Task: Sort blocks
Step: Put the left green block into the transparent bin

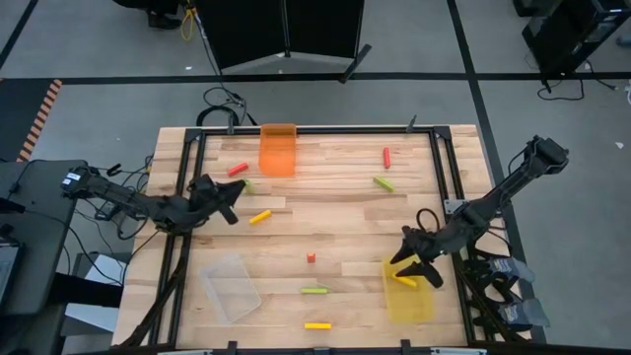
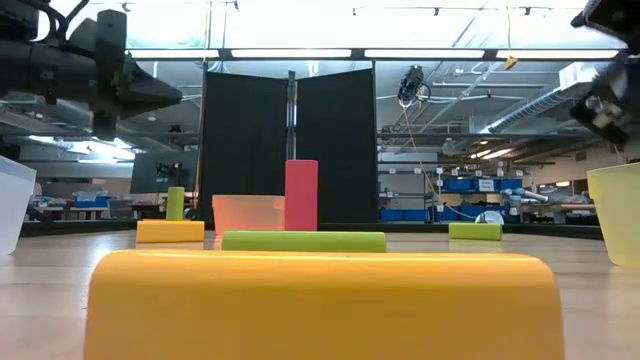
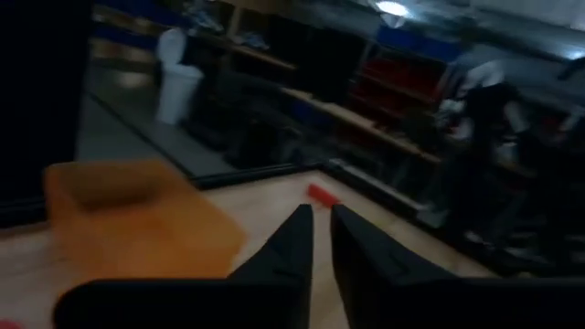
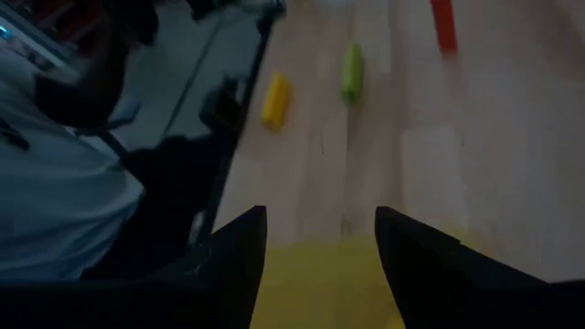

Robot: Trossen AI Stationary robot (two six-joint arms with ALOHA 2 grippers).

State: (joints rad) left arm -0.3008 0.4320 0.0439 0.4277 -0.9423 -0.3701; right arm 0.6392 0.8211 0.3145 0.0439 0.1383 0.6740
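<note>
On the desk (image 1: 325, 232) we see the yellow bin (image 1: 408, 292) at the right near corner, the clear bin (image 1: 230, 287) at the left near side and the orange bin (image 1: 278, 149) at the far edge. The right end effector (image 1: 418, 264) hangs over the yellow bin with fingers half open; a yellow block (image 1: 406, 282) lies inside, partly hidden. The left end effector (image 1: 233, 199), fingers nearly together, hovers near a yellow bar (image 1: 260, 217) lying slantwise. A green bar (image 1: 315, 290) and a yellow bar at the near edge (image 1: 317, 324) lie crosswise. A red bar stands on end mid-desk.
</note>
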